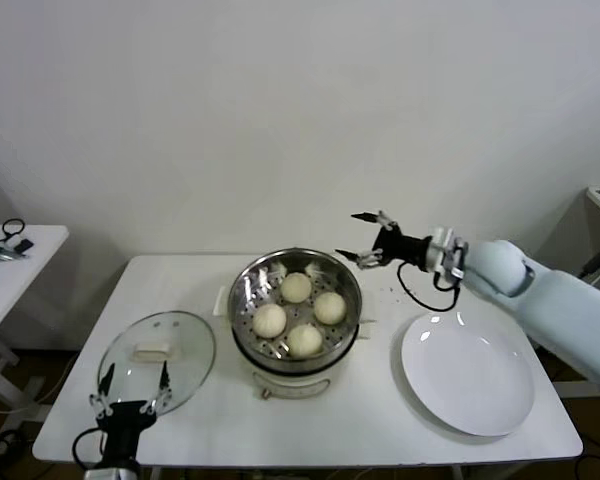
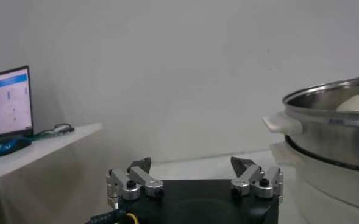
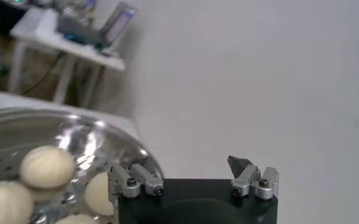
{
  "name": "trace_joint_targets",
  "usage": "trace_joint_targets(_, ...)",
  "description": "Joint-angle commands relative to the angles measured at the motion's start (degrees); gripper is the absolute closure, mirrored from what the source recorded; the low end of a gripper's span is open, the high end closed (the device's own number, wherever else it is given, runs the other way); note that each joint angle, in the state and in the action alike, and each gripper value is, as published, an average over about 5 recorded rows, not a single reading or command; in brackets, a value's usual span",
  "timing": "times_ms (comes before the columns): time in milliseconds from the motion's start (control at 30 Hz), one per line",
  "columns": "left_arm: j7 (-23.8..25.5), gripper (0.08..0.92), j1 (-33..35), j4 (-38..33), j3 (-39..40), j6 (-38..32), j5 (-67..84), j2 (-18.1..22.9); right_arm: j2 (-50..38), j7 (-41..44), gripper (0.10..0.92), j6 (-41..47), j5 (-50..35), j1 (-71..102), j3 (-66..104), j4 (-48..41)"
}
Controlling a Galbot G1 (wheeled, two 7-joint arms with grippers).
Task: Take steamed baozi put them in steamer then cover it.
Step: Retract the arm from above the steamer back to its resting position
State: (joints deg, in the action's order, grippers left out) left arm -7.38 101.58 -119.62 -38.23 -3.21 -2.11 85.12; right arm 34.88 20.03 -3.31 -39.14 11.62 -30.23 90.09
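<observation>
The steel steamer [image 1: 246, 300] stands uncovered mid-table on its cream base. Several cream-white baozi [image 1: 296, 287] lie on its perforated floor. The left wrist view has the steamer [image 2: 331, 131] at one side with a baozi [image 2: 356, 103] peeking over the rim. In the right wrist view, baozi [image 3: 46, 165] lie inside the steamer [image 3: 75, 122]. My right gripper [image 1: 365, 238] hovers open and empty over the steamer's far right rim; the right gripper [image 3: 191, 163] holds nothing. My left gripper [image 1: 134, 380] is open and empty at the table's near left, by the lid; the left gripper [image 2: 191, 165] is bare.
A round glass lid [image 1: 180, 345] with a cream handle lies flat on the table left of the steamer. An empty white plate [image 1: 468, 372] sits at the right. A side table [image 1: 10, 260] stands off to the left, with a laptop [image 2: 8, 100] on it.
</observation>
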Motion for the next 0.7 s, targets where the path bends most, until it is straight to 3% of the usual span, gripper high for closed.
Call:
trace_joint_targets(33,1.1,0.177,-0.4,-0.2,-0.8,-0.7,-7.5,1.0,2.9,-11.5,0.203,-0.5,5.8,38.1,38.9,6.5)
trace_joint_targets(233,1.4,0.177,-0.9,-0.8,-2.6,1.0,-17.5,0.9,9.9,-12.6,0.203,0.0,9.3,48.9,48.2,9.6)
trace_joint_targets(700,1.2,0.177,-3.1,1.3,-3.1,3.3,-65.7,-0.4,20.7,-11.4,0.203,-2.3,7.9,62.3,60.1,10.9)
